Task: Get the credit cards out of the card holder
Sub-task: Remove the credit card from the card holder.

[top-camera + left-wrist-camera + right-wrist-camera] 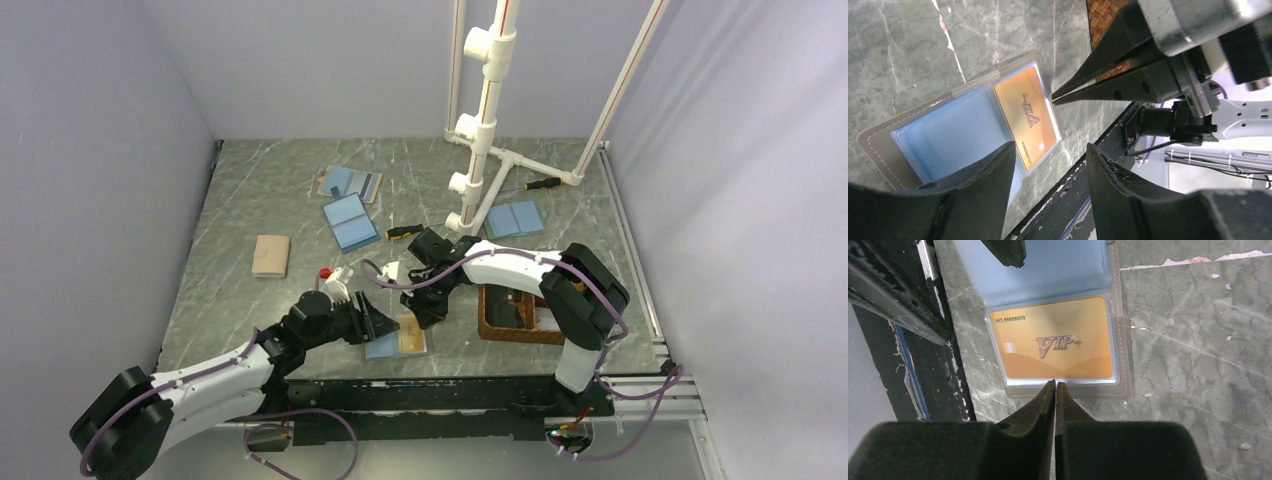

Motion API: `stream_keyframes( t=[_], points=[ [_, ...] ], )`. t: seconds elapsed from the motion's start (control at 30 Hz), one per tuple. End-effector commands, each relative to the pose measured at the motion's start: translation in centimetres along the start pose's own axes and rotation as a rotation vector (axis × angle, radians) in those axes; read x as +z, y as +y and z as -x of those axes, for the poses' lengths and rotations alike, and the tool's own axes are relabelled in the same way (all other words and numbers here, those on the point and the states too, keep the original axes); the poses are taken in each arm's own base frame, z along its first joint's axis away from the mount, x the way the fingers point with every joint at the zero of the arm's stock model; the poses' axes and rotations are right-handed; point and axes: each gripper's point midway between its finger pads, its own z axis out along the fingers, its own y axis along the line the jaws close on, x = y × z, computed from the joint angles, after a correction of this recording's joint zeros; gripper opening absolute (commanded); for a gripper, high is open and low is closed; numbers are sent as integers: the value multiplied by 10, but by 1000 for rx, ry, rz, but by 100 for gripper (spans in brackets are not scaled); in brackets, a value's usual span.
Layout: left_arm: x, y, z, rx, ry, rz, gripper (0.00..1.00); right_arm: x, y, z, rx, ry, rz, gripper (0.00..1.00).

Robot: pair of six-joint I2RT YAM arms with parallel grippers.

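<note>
Right fingers (1040, 410) together at gold "VIP" card (1058, 345), "NO.88888809", in card holder (1048, 275).

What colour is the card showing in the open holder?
Orange-gold with VIP lettering; the card shows best in the right wrist view.

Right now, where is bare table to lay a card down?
Bare marble: all around the tan closed wallet, up to the left wall; also right of the rightmost blue holder. Crowded: the card holder, with left gripper and right gripper at it.
</note>
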Motion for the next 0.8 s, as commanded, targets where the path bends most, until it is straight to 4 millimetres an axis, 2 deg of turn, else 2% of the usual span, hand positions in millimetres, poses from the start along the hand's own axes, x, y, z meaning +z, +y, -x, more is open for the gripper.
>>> stream_keyframes(
  t=[0.0, 0.17, 0.57, 0.77],
  points=[
    [6, -19, 13, 57, -43, -41, 57, -3, -2, 10, -19, -21, 9, 6],
    [12, -14, 7, 59, -24, -17, 51, 1, -4, 8, 3, -8, 7, 6],
    [26, -5, -1, 49, 16, 40, 45, 7, -8, 2, 38, 15, 3, 5],
    [28, 15, -5, 35, 40, 151, 40, 10, -9, 0, 50, 25, 4, 4]
  ],
)
